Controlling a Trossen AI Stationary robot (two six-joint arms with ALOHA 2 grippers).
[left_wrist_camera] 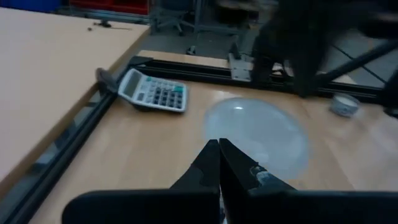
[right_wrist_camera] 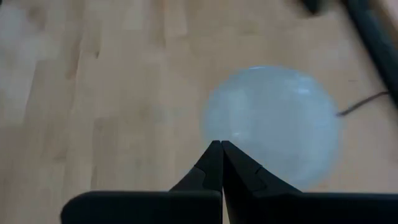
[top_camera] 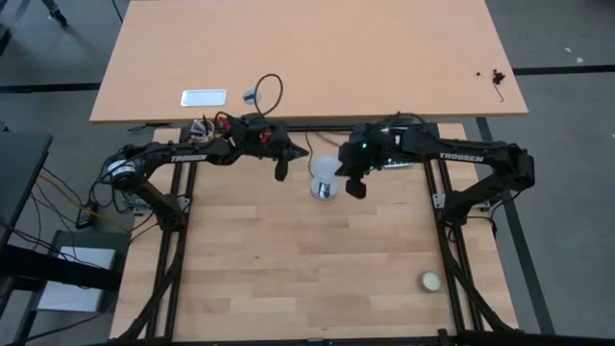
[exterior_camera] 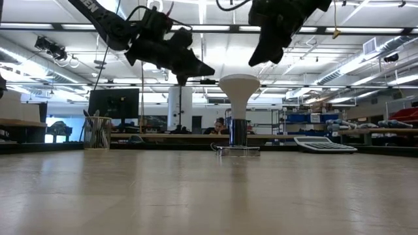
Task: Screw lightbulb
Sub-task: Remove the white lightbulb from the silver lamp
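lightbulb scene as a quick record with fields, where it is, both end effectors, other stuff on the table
lightbulb: upright, dome up, base down in the socket, near the table's far edge
left end effector: shut, above the table, left of the bulb, holding nothing
right end effector: shut, above the table, right of the bulb, holding nothing
calculator: by the table edge
small round tub: near right corner

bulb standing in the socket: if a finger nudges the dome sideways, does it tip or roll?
The lightbulb stands upright, its wide white dome above a narrow metal base, so it looks top-heavy; a side push would probably rock it. How deep it sits in the socket isn't visible, so it may hold. The smooth dome is likely slippery, and the bulb is probably light and fragile.
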